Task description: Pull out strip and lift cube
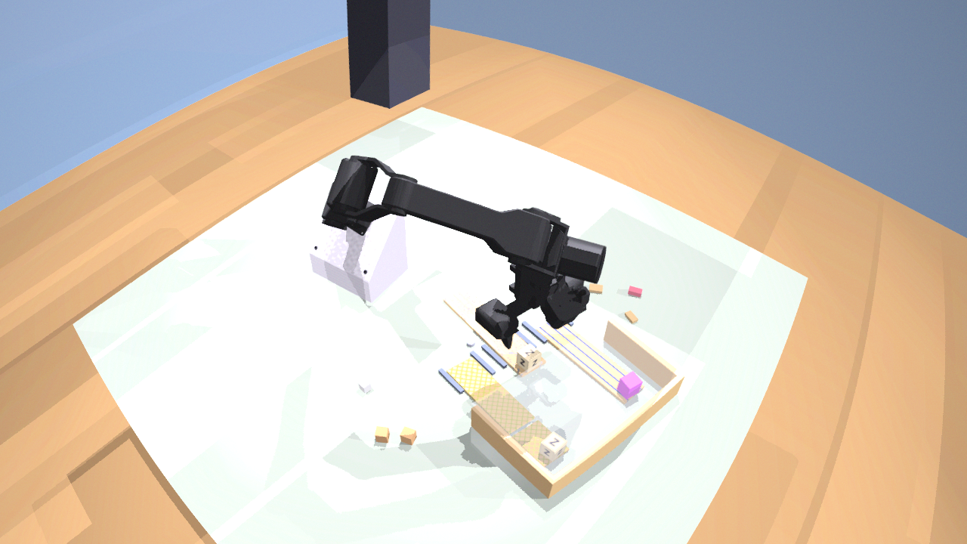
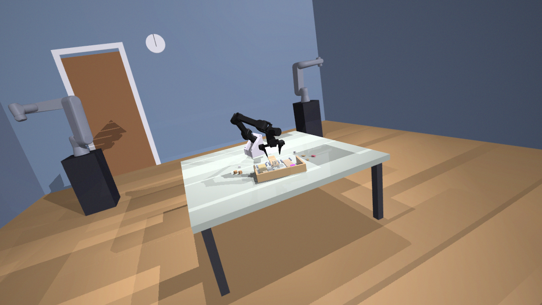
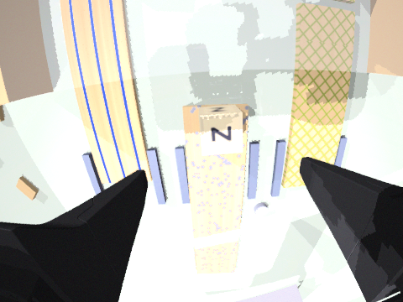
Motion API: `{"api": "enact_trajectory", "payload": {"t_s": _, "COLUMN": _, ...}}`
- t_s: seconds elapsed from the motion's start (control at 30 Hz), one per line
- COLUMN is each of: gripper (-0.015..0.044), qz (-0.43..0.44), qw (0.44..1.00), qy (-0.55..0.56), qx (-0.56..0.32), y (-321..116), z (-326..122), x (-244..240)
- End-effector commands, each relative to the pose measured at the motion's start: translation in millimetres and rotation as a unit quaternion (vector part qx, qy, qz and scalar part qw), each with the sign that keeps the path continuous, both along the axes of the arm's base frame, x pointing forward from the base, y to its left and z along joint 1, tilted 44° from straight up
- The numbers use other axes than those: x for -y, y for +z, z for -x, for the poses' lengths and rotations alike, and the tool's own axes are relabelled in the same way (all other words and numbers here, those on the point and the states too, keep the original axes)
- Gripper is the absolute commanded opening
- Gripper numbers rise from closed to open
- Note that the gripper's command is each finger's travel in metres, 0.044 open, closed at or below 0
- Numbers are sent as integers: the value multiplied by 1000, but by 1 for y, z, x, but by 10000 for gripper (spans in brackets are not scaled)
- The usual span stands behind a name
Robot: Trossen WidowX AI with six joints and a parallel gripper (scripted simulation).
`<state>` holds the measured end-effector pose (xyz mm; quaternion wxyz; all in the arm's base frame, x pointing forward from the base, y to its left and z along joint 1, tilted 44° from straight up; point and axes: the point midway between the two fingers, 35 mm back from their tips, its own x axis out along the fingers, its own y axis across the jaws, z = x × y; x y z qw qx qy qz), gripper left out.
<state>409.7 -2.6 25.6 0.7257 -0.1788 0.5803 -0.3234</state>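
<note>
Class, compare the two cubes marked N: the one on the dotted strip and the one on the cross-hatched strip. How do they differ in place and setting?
The cube on the dotted strip sits outside the wooden tray, just ahead of the open gripper; the cube on the cross-hatched strip sits inside the tray, near its corner. The first strip looks whole; the second shows a break. Both cubes are tan and labelled N.

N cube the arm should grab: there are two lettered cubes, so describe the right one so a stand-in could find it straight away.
Start at the open wooden tray on the white table and find the three strips running out of its open side. On the middle, dotted strip, between the short blue-grey bars, sits the N cube, just ahead of the open gripper. The other lettered cube sits inside the tray, on the crosshatched strip.
</note>
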Motion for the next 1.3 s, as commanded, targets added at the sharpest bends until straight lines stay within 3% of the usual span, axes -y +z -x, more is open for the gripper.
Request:
{"api": "enact_trajectory", "payload": {"t_s": 0.0, "gripper": 440, "qz": 4, "qw": 1000, "qy": 0, "qx": -8, "y": -1, "z": -10, "x": 6}}
{"api": "enact_trajectory", "payload": {"t_s": 0.27, "gripper": 250, "qz": 4, "qw": 1000, "qy": 0, "qx": -7, "y": -8, "z": -12, "x": 13}}
{"api": "enact_trajectory", "payload": {"t_s": 1.27, "gripper": 250, "qz": 5, "qw": 1000, "qy": 0, "qx": -7, "y": -40, "z": -15, "x": 44}}
